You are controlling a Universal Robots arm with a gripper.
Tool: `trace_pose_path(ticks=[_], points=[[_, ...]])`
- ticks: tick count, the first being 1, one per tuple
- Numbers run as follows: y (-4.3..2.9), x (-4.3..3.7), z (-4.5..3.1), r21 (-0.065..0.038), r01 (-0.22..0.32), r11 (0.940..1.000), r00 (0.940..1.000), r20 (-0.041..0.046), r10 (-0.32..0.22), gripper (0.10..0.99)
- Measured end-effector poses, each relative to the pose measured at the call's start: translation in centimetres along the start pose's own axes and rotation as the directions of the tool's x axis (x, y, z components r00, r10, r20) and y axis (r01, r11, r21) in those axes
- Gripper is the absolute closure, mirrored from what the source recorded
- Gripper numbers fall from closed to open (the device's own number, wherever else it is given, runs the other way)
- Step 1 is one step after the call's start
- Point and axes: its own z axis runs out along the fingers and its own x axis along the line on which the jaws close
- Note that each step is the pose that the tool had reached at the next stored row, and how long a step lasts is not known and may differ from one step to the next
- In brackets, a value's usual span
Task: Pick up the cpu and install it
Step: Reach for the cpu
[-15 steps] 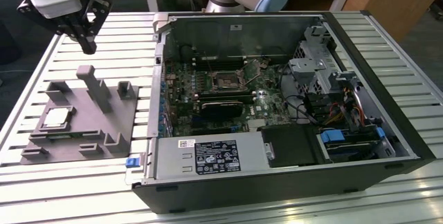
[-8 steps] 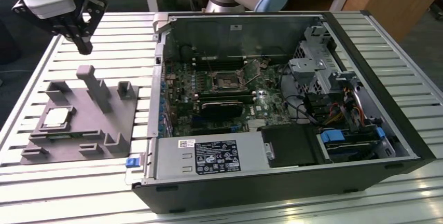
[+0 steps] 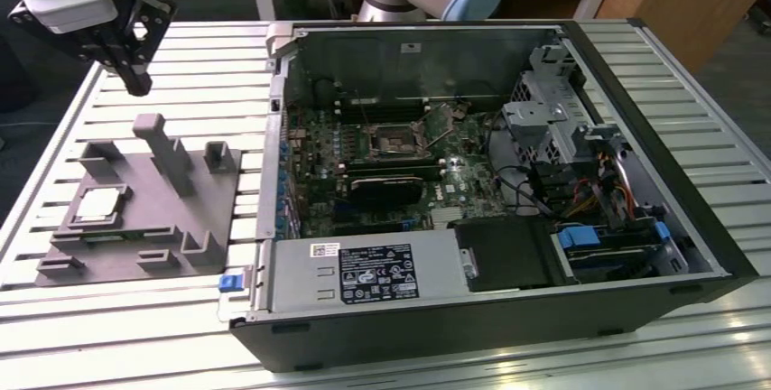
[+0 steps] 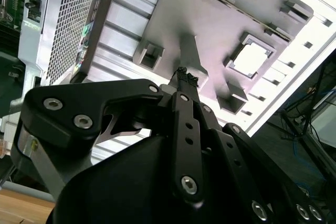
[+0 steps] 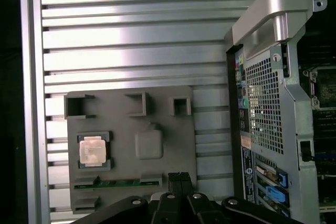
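evidently the pick-up step is not yet begun: the gripper (image 3: 136,81) is held closed and empty above the slatted table (image 3: 205,74), apart from the cpu (image 3: 99,207).
the cpu is seen lying flat in a recess of the grey tray (image 3: 144,220) at the exterior view's left, while the socket (image 3: 395,142) is set inside the open computer case (image 3: 674,255), well apart at the exterior view's right. in the first wrist view the fingertips (image 5: 174,178) are pressed together with nothing between them. a grasp is judged to call for the fingers to be parted and brought squarely over the chip. open room is left above the tray, but the recess edges, the tall post (image 3: 169,151) near the chip and the case wall must be cleared.
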Motion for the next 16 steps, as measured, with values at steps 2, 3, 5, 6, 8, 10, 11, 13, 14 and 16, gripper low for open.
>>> trace_pose_path(ticks=[2,3,5,6,8,10,11,13,14,16], points=[[-0.02,0.23,0.01,0.000,0.000,1.0000,1.0000,0.0000,0.000,0.980],[-0.03,0.35,0.01,0.000,0.000,1.0000,1.0000,0.0000,0.000,0.980],[-0.04,0.57,0.01,0.000,0.000,1.0000,1.0000,0.0000,0.000,0.980],[-0.05,0.68,0.02,0.000,0.000,1.0000,1.0000,0.0000,0.000,0.980],[-0.07,0.90,0.02,0.000,0.000,1.0000,1.0000,0.0000,0.000,0.980],[-0.09,1.13,0.03,0.000,0.000,1.0000,1.0000,0.0001,0.000,0.980],[-0.09,1.24,0.03,0.000,0.000,1.0000,1.0000,0.0000,0.000,0.980],[-0.11,1.47,0.03,0.000,0.000,1.0000,1.0000,0.0000,0.000,0.980],[-0.12,1.59,0.03,0.000,0.000,1.0000,1.0000,0.0000,0.000,0.980],[-0.14,1.83,0.04,0.000,0.000,1.0000,1.0000,0.0000,0.000,0.980]])
